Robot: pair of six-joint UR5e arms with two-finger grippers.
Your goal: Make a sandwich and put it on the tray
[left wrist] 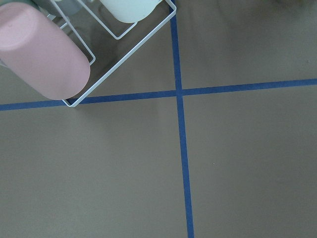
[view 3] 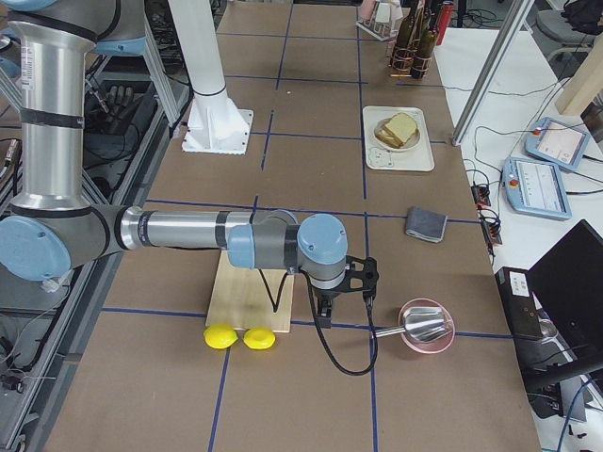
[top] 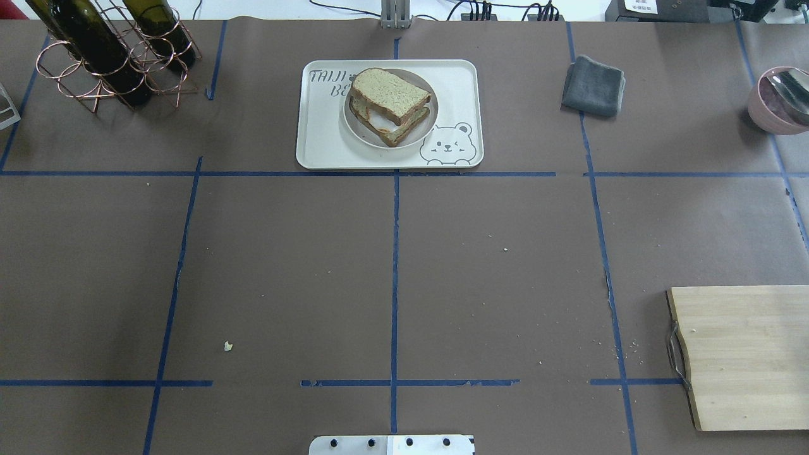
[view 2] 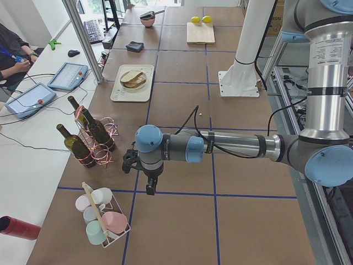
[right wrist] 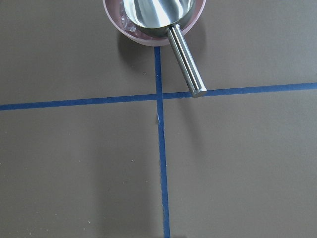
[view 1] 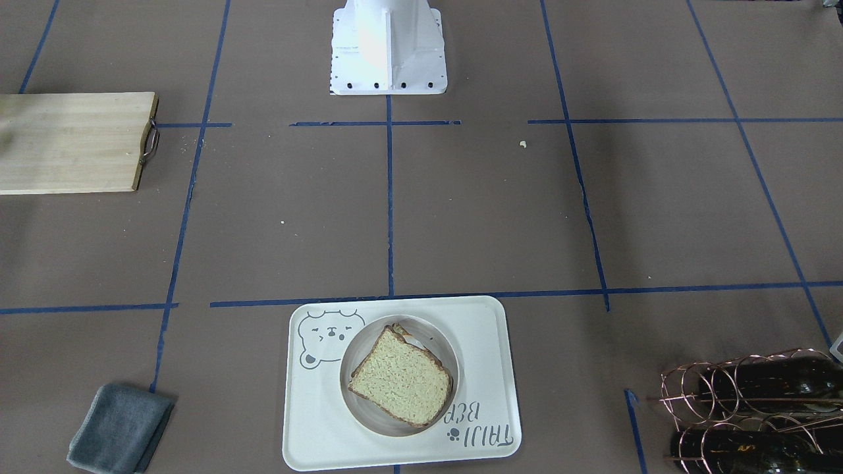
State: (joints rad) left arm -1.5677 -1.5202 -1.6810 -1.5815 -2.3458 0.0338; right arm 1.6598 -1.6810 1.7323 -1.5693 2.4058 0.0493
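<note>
A: Where is the sandwich (top: 390,104) sitting?
B: It is resting on the plate (top: 355,125), inside the tray (top: 322,142). The left fingers (view 2: 150,186) and right fingers (view 3: 323,303) are hanging over the table (top: 505,284); clenched or released, cannot tell.

Robot body: finish and fittings noted.
Left arm (view 2: 237,146) and right arm (view 3: 179,231): silver-grey tubular links, pale blue round joint caps, a black cable (view 3: 330,353) looped loose at each wrist. Left gripper (view 2: 149,187) and right gripper (view 3: 346,306): black. Pedestal (view 1: 388,49): white column, flared square foot, dark bolts along its edge.
</note>
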